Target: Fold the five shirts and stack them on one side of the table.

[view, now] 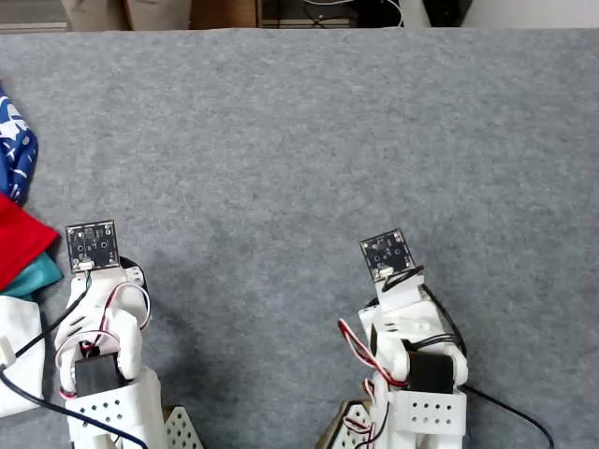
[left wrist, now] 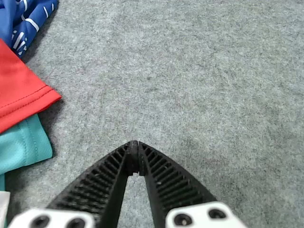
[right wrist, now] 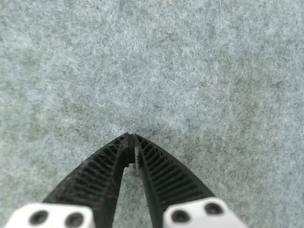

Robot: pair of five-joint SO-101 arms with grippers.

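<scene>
Left gripper [left wrist: 134,145] has its black ribbed jaws pressed tip to tip with nothing between them. It hangs just above the grey felt table cover [view: 309,131]. Right gripper [right wrist: 129,137] is likewise closed and empty over bare felt, toward five o'clock of the table in the high view.

The shirts lie at the table's nine o'clock edge, overlapping one another. They are a blue shirt with white print [view: 14,150], a red shirt with a stitched hem [view: 19,238], a teal shirt [view: 37,276] under the red one, and a white cloth [view: 19,346] nearest the left arm's base. I count four fabrics and cannot tell whether a fifth is under them.

The main risk is to this pile, which sits just beside the left arm. A sweep toward nine o'clock could catch the red hem and drag the layers apart. A low pinch there would likely take the red and teal shirts together, spoiling both folds. The pile also runs past the edge of the high view, so a nudge outward might slide it off the table. A black cable [view: 28,393] crosses the white cloth and could tug it if the arm swings.
</scene>
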